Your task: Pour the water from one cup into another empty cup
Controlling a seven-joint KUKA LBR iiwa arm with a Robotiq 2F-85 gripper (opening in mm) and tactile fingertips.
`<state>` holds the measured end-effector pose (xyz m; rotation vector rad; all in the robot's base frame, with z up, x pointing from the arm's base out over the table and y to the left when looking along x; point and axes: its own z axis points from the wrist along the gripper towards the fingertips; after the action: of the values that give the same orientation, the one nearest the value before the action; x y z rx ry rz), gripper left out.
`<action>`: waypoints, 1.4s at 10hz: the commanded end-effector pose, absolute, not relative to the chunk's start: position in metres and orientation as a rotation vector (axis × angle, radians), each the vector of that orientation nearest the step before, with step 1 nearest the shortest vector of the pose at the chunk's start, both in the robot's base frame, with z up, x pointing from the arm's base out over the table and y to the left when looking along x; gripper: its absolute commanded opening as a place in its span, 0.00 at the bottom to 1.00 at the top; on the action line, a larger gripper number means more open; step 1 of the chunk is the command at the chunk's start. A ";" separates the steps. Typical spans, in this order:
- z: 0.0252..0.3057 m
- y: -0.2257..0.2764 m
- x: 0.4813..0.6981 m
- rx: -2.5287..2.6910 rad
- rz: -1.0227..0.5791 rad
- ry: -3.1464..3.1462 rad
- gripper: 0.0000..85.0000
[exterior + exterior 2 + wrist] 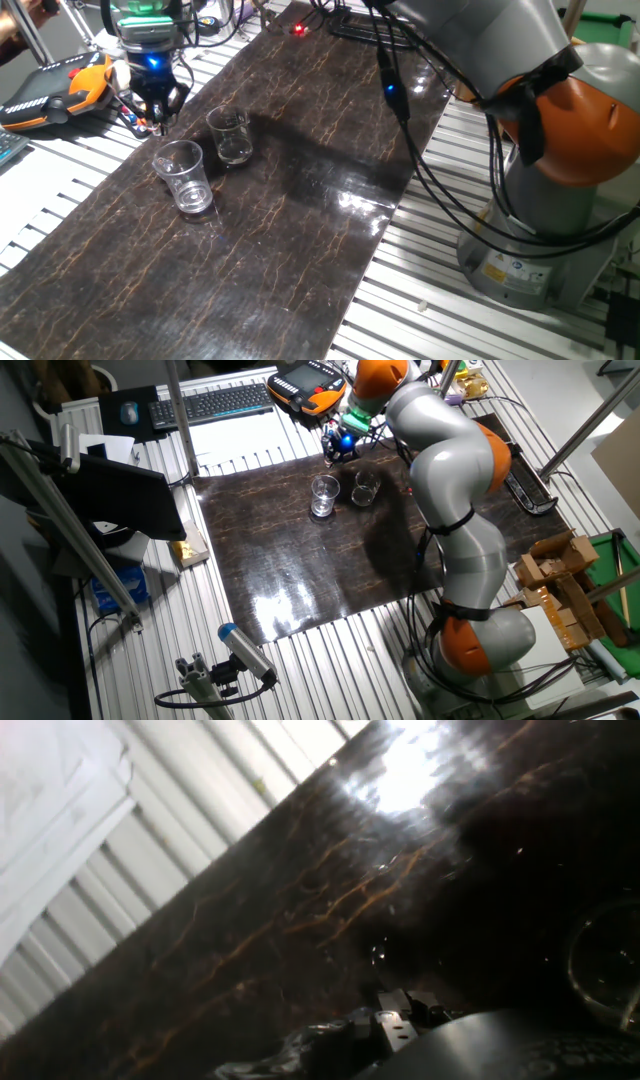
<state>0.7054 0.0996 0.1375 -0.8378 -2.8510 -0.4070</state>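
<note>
I can't make out much from my hand view: glare washes out the top of the mat, the lower edge is blocked by dark gripper hardware, and only a curved clear rim is cut off at the right edge; I cannot tell which cup it belongs to. The water is visible to me in the lower part of the short cup in one fixed view. In the other fixed view the claw is tiny and half lost against the blue light on the hand, so its fingers are unreadable there.

From one fixed view, the tumbler stands upright on the dark marbled mat, nearer the camera, and the short cup stands upright just behind and to the right of it, the two close but apart. The claw hangs at the mat's far left edge, to the left of the short cup and behind the tumbler, near both but touching neither. In the other fixed view the tumbler and short cup sit side by side, with the claw beyond the tumbler.

The fingers point down toward the mat's edge, with nothing between them that I can see. They are small and dark, but they are closed together.
</note>
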 end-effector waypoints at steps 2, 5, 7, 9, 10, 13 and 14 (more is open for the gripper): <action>0.137 0.101 0.705 0.553 -0.245 -2.782 0.01; 0.136 0.103 0.703 0.584 -0.295 -2.807 0.01; 0.135 0.104 0.701 0.678 -0.310 -2.839 0.01; 0.133 0.105 0.702 0.687 -0.326 -2.889 0.01; 0.131 0.107 0.701 0.686 -0.324 -2.886 0.01; 0.128 0.107 0.701 0.688 -0.351 -2.879 0.01; 0.128 0.108 0.700 0.690 -0.359 -2.882 0.01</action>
<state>0.7003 0.1085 0.1280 -0.1085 -3.0277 -0.4172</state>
